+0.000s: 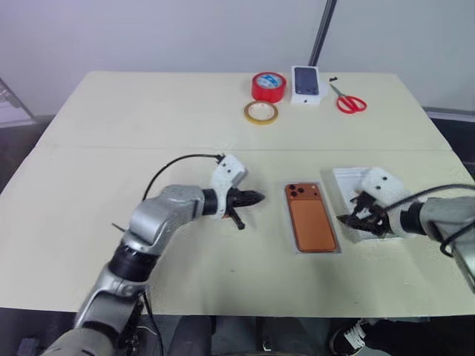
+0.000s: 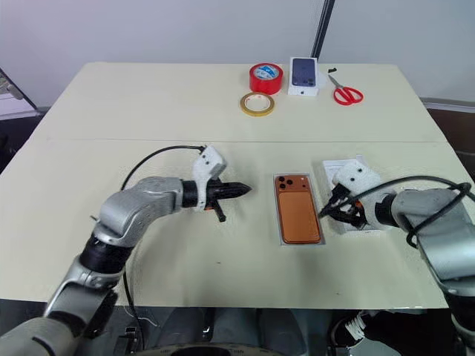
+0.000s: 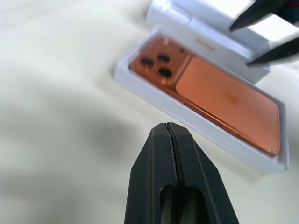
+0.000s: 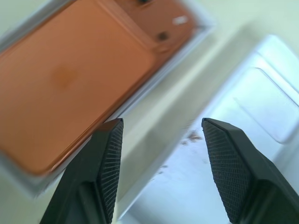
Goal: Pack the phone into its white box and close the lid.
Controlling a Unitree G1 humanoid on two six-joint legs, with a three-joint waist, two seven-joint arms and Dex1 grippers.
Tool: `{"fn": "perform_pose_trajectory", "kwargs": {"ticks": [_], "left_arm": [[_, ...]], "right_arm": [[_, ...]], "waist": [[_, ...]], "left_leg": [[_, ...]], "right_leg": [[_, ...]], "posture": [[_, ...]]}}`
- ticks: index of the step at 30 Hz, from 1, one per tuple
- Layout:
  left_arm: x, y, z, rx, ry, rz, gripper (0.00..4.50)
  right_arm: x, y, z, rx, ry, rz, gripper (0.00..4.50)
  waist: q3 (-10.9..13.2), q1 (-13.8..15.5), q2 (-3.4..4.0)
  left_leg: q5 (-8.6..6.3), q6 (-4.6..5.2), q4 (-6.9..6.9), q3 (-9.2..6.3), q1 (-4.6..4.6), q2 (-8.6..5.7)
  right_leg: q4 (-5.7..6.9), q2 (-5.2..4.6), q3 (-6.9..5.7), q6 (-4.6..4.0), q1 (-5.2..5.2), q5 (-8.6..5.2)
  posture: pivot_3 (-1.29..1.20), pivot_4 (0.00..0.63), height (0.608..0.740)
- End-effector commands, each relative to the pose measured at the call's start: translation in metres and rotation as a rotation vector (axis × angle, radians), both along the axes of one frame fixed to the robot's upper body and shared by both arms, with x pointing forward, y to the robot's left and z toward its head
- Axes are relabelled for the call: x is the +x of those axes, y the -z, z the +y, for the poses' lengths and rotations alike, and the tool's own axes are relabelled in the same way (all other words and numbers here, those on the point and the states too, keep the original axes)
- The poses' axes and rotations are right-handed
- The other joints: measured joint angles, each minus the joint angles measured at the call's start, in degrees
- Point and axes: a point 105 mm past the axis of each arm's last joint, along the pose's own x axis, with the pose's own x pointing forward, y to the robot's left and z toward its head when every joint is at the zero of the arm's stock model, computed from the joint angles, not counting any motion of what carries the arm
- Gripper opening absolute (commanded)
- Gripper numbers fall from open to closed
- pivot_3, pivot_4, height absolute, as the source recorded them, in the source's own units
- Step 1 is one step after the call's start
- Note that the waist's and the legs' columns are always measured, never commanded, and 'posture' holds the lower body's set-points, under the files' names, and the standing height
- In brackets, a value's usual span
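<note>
- Orange-copper phone (image 1: pixel 312 219) lies face down inside the white box (image 1: pixel 335 249) on the tabletop (image 1: pixel 148 126), but packing isn't done.
- Left tool (image 1: pixel 254 198) is clenched and empty, just beside the box.
- Right tool (image 4: pixel 161 130) hangs released above the lid (image 4: pixel 261 98), seemingly lining up to grasp it for closing.

Silver arms, blk cables, white wrist mounts
</note>
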Motion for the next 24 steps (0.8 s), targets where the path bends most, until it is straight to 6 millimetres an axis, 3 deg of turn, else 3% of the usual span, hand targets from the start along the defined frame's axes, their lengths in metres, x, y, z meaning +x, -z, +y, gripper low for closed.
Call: {"fn": "perform_pose_trajectory", "kwargs": {"ticks": [1,10,13,17,21,24], "left_arm": [[-0.022,-0.01,0.003,-0.01,0.139,-0.136,0.0],[-0.04,0.0,0.02,-0.008,0.183,-0.148,0.0],[-0.044,0.001,0.02,-0.016,0.183,-0.148,0.0],[-0.045,0.007,0.021,-0.007,0.168,-0.143,0.0],[-0.041,0.008,0.025,-0.013,0.127,-0.144,0.0],[-0.033,0.005,0.033,-0.031,0.067,-0.146,0.0]], "right_arm": [[0.009,0.006,-0.016,0.065,0.149,0.051,2.93],[0.024,0.022,-0.016,0.071,0.249,0.132,2.93],[0.028,0.022,-0.013,0.085,0.274,0.136,2.05],[0.029,0.022,-0.012,0.091,0.302,0.14,0.03],[0.028,0.009,-0.016,0.12,0.344,0.111,0.03],[0.03,-0.022,-0.01,0.22,0.342,0.044,0.03]], "waist": [[0.01,0.03,0.04],[0.05,-0.24,0.11],[0.06,-0.19,0.12],[0.05,-0.03,0.12],[0.06,-0.06,0.12],[0.12,-0.18,0.23]], "left_leg": [[0.0,0.0,-0.01,0.02,0.0,-0.01],[-0.04,0.06,-0.01,0.03,-0.03,-0.03],[-0.04,0.07,-0.02,0.03,-0.03,-0.01],[-0.04,0.07,0.0,0.04,-0.03,-0.02],[-0.04,0.07,0.01,0.03,-0.04,-0.02],[-0.04,0.08,0.0,0.04,-0.04,-0.02]], "right_leg": [[-0.01,-0.03,0.01,0.0,0.0,0.0],[-0.02,-0.04,0.01,0.0,-0.03,0.0],[-0.01,-0.01,0.01,0.0,-0.04,0.0],[-0.01,-0.03,0.02,0.0,-0.04,0.0],[-0.01,-0.02,0.01,0.0,-0.04,0.0],[0.0,-0.02,0.01,0.0,-0.05,0.0]], "posture": [[0.0,0.15,0.74],[0.0,0.15,0.74],[0.0,0.15,0.74],[0.0,0.15,0.74],[0.0,0.15,0.74],[0.0,0.15,0.74]]}}
